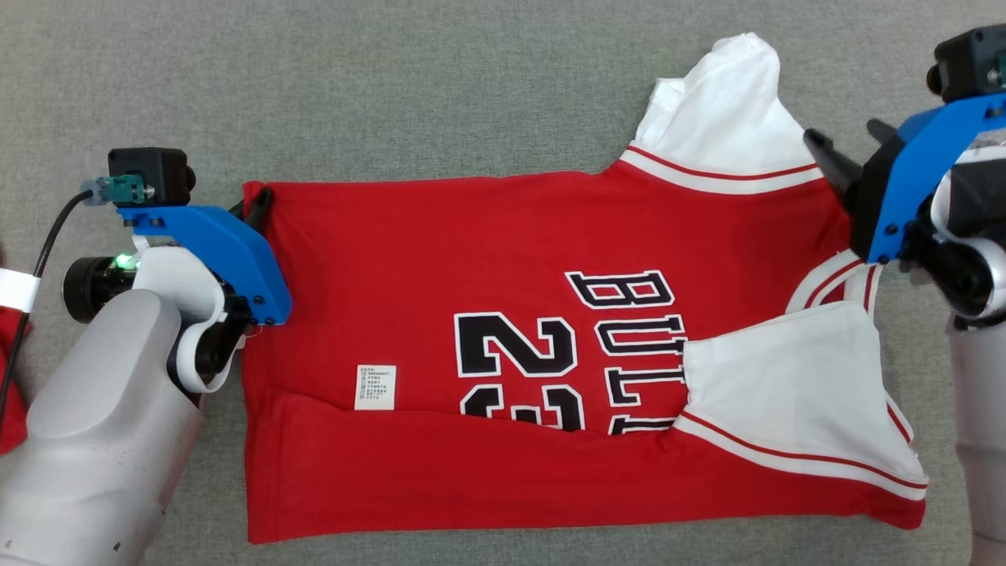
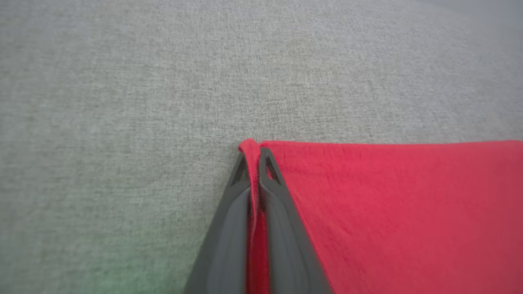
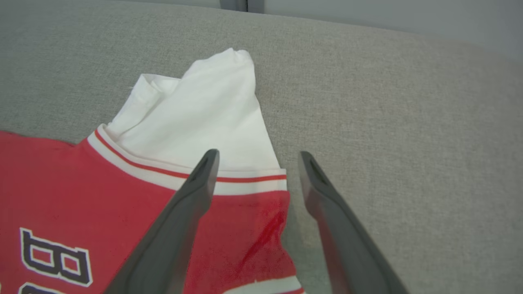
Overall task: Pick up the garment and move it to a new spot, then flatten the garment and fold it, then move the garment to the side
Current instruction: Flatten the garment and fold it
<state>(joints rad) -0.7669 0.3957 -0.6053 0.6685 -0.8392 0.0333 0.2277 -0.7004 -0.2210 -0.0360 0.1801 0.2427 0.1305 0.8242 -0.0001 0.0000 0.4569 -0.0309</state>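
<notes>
The left gripper [image 1: 259, 203], at the middle left of the head view, is pinching the upper left corner of the garment [image 1: 440, 251]. In the left wrist view its fingers [image 2: 229, 245] are pressing together on a thin ridge of red cloth, with the rest of the panel spreading toward the lower right of that frame. From that pinch the garment is lying flat on the grey surface [image 1: 393, 79]. Its long axis is running left to right across the head view, hem at the left and shoulders at the right, and a strip along its lower edge is lying turned up over the numerals. The right gripper [image 1: 853, 149], at the upper right, is hanging with jaws spread wide and holding nothing. In the right wrist view its tips are straddling the striped armhole trim just below the white sleeve [image 3: 196, 122]; whether they are touching the cloth cannot be told. Both grippers are thus sitting on the same upper long edge, one at each end, each nearer its own corner. The coming fold is probably depending on the right gripper closing on the outer end of the upper white sleeve, so that the edge can be carried down the frame as one straight line.
</notes>
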